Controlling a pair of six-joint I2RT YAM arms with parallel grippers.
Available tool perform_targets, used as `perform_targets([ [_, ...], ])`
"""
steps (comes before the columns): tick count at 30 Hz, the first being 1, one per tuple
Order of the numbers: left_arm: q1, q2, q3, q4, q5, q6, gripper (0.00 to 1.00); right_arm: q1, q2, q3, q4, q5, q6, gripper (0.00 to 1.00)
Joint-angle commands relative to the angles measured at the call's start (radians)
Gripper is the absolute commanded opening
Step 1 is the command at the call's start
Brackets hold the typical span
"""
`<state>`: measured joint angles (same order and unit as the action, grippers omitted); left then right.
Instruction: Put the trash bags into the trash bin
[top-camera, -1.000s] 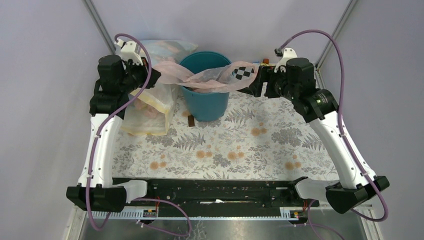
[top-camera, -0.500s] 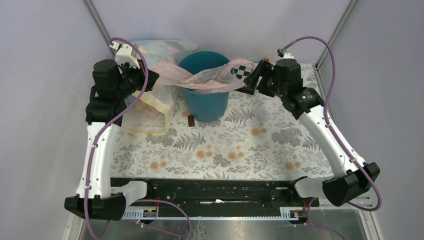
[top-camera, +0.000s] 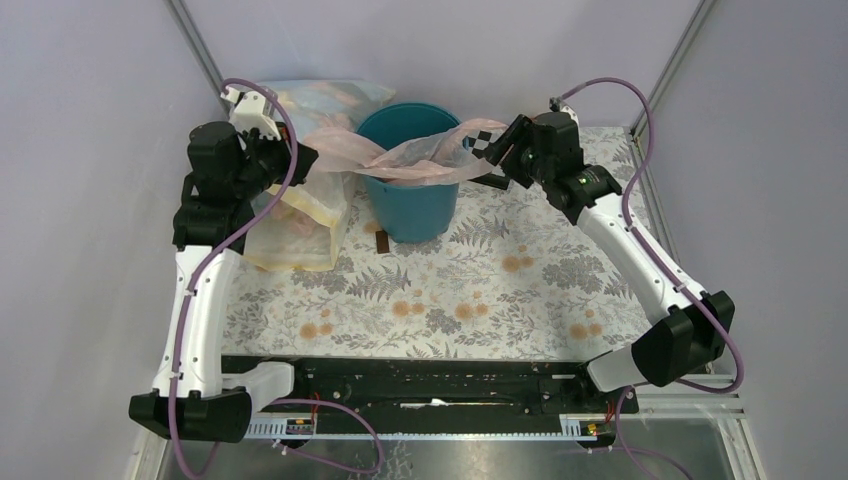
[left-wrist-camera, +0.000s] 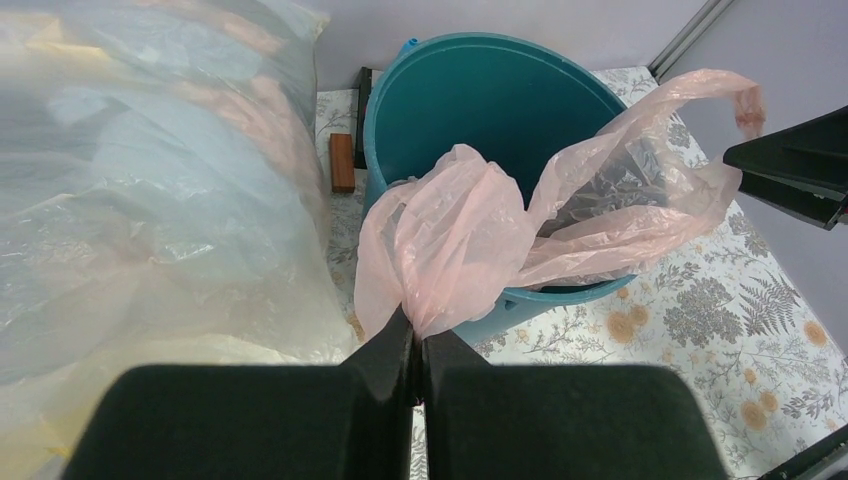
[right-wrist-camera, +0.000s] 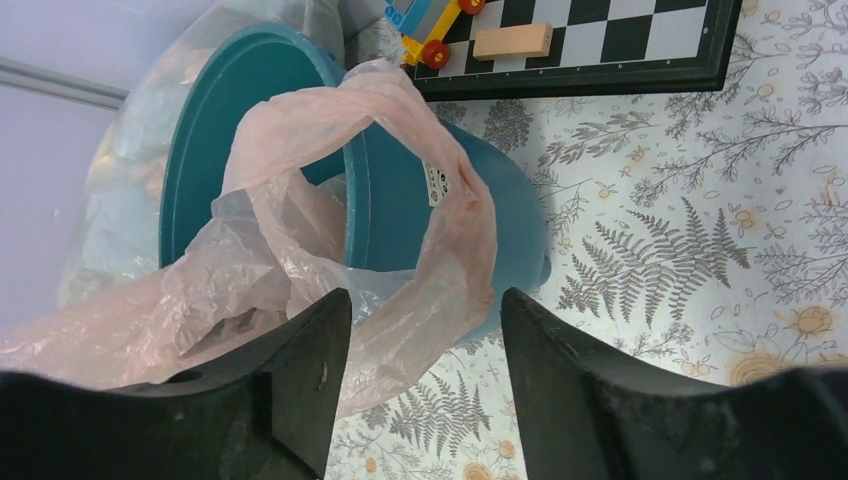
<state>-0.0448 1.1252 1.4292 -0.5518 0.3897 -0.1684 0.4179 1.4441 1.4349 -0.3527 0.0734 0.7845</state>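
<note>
Floral desk (top-camera: 480, 290) carrying everything. Pink trash bag (top-camera: 420, 155) draping across rim of teal trash bin (top-camera: 415, 215), part sagging inside, handle loop poking out rightward. Bag's left end being pinched tight by left pincer (left-wrist-camera: 415, 345). Over right, right pincer (right-wrist-camera: 422, 310) gaping wide near loop, gripping nothing. Stuffed clear sack (top-camera: 300, 215) leaning just left of bin.

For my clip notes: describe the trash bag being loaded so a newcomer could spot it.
Find the teal bin at the back of the flowered table. Draped across its rim lies a thin, crinkly pale pink bag, one end pinched by the left gripper. Unlike the bulky clear sack left of the bin, it is pink and limp.
</note>
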Motion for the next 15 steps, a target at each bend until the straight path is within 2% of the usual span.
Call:
perform_targets([
  [1,0.000,-0.036,-0.003,0.035,-0.026,-0.016,0.00,-0.004,-0.002,0.042,0.018,0.043,0.046,0.58],
  [3,0.000,-0.040,-0.005,0.035,-0.033,-0.018,0.00,-0.004,-0.016,0.032,0.016,0.045,0.036,0.43],
  [6,0.000,-0.053,-0.012,0.035,-0.053,-0.032,0.00,-0.004,-0.052,0.005,0.011,0.048,0.012,0.14],
  [8,0.000,-0.061,-0.017,0.031,-0.066,-0.046,0.00,-0.004,-0.075,-0.023,0.011,0.049,-0.007,0.01],
  [15,0.000,-0.090,-0.063,-0.032,-0.154,-0.153,0.00,-0.004,-0.152,-0.131,0.006,0.063,-0.049,0.00],
])
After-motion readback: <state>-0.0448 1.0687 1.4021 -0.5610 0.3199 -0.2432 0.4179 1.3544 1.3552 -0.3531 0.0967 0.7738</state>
